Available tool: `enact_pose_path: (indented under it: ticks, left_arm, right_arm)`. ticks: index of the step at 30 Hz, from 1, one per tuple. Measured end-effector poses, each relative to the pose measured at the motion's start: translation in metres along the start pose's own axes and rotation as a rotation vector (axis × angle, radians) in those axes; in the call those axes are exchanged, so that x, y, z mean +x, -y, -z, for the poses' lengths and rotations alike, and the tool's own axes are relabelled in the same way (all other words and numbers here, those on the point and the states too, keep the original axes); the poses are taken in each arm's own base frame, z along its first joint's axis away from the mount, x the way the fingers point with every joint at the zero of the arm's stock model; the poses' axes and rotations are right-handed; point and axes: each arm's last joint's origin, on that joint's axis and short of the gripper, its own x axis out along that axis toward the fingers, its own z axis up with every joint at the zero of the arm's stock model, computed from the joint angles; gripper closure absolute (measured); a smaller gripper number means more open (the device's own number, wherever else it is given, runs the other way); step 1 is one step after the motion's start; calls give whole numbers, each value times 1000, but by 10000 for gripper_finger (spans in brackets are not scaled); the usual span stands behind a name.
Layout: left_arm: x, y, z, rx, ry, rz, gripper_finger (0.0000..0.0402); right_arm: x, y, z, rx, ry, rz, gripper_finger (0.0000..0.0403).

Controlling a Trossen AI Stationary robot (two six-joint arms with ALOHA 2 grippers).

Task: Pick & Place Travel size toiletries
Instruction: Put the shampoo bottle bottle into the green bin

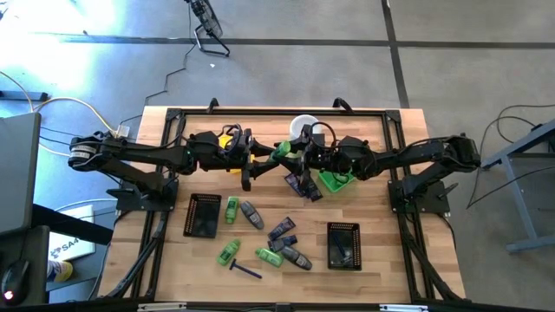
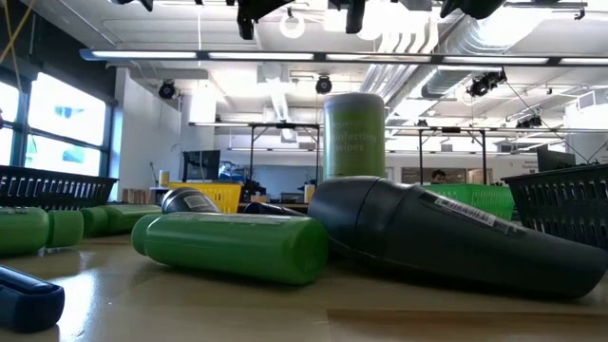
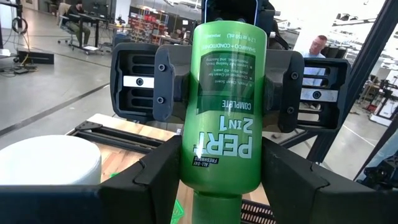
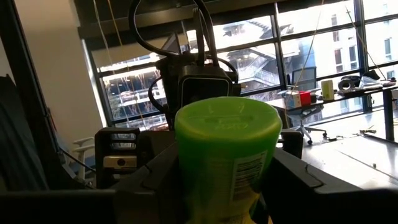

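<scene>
Left wrist view shows both grippers pinching one bright green plastic shampoo bottle (image 3: 224,106) mid-air — release the left gripper (image 3: 221,177) only once the right gripper (image 4: 221,180) grips squarely.

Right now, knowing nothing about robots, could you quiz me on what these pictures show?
1. What sits between the left claw and the right claw?
A. a purple razor
B. a green Pert shampoo bottle
C. a yellow tray

2. True or false: the two claws hang over opposite ends of the table.

3. Fill in: the number of black mesh trays lying on the table is ___.

Key: 1 B. 2 False: they meet over the table's middle, both on the bottle. 3 Two.
</scene>
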Motion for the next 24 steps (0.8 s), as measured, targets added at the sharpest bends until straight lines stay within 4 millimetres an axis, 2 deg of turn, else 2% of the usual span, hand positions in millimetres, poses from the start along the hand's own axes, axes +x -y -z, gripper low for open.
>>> enact_pose_path:
  ticks: [13, 20, 24]
  left_arm:
    - [0, 2, 1, 1, -16, 59, 210]
    - [0, 3, 1, 107, -21, 108, 210]
    - [0, 3, 1, 104, -20, 102, 210]
  right_arm:
    - [0, 0, 0, 0, -1, -4, 231]
    - [0, -1, 0, -3, 0, -12, 231]
    - [0, -1, 0, -3, 0, -11, 231]
